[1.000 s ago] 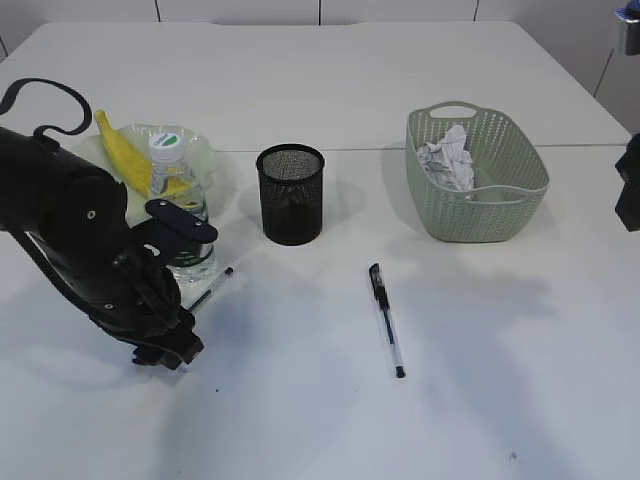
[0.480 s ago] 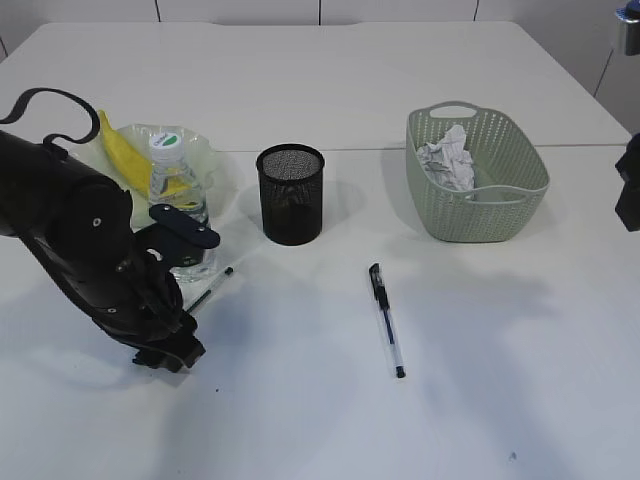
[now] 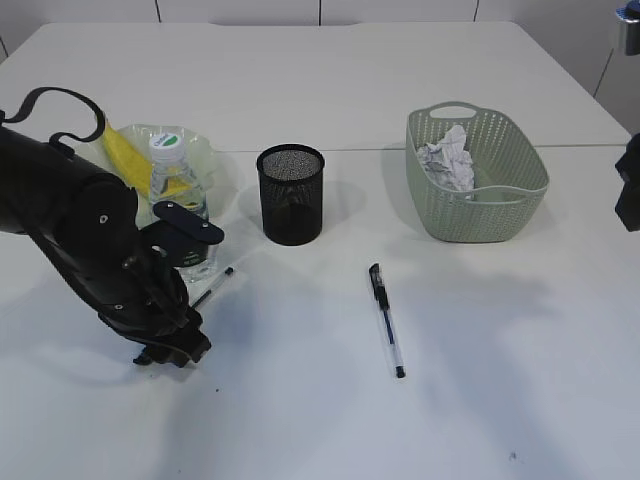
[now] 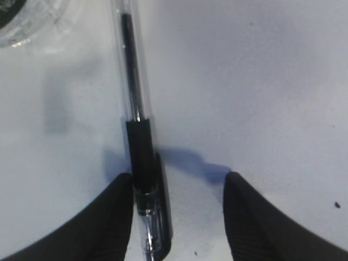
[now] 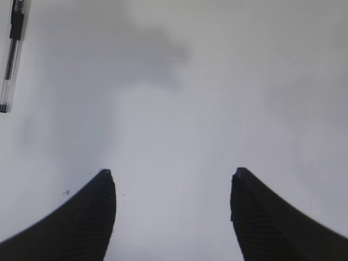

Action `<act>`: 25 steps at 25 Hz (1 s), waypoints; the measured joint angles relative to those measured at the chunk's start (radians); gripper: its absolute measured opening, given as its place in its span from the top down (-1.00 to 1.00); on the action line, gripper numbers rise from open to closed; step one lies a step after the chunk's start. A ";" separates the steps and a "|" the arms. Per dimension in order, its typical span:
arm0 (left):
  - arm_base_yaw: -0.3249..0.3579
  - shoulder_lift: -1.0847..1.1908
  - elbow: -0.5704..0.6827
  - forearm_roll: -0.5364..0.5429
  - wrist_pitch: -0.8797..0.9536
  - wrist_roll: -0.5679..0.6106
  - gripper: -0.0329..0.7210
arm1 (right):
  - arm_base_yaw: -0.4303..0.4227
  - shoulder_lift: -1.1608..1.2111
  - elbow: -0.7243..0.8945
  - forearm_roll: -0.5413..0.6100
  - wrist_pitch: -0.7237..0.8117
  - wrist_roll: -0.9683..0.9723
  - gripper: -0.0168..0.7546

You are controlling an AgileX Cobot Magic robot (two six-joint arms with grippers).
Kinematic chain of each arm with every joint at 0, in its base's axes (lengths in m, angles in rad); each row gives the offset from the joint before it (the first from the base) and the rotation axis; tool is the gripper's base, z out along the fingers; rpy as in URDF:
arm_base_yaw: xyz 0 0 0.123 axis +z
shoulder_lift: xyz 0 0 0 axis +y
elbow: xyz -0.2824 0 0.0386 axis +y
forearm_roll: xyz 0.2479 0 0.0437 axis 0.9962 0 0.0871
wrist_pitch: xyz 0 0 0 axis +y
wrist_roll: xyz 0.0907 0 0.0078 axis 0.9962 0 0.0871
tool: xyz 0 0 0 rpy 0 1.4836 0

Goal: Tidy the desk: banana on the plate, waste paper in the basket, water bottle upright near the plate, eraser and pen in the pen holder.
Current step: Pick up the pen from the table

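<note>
Since a second ago the left arm (image 3: 95, 255) has tilted a little further toward the bottle, its wrist bracket risen slightly; nothing on the table has moved. The left gripper (image 4: 176, 217) sits low at the table, jaws partly spread, a pen (image 4: 140, 157) lying against the inner face of its left finger (image 4: 111, 217), not clamped. The banana (image 3: 122, 155) rests on the plate (image 3: 205, 150), and the water bottle (image 3: 178, 195) stands upright just beside it. The pen holder (image 3: 291, 195) stands mid-table. A second pen (image 3: 386, 318) lies in open tabletop, well apart from everything. The basket (image 3: 480, 190) holds the waste paper (image 3: 448, 158). The right gripper (image 5: 171, 217) hovers wide open over bare table.
</note>
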 joint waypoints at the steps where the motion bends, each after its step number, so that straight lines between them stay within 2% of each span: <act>1: 0.000 0.000 0.000 -0.001 0.004 0.000 -0.09 | 0.000 0.000 0.000 0.000 0.000 0.000 -0.33; 11: 0.000 0.002 -0.008 -0.008 0.051 0.000 0.10 | 0.000 0.000 0.000 0.000 0.000 0.000 -0.33; 19: 0.000 0.002 -0.008 -0.009 0.093 0.000 0.44 | 0.000 0.000 0.000 0.017 0.000 0.000 -0.33; 25: 0.000 0.002 -0.008 -0.009 0.128 0.000 0.61 | 0.000 0.000 0.000 0.026 0.000 0.000 -0.33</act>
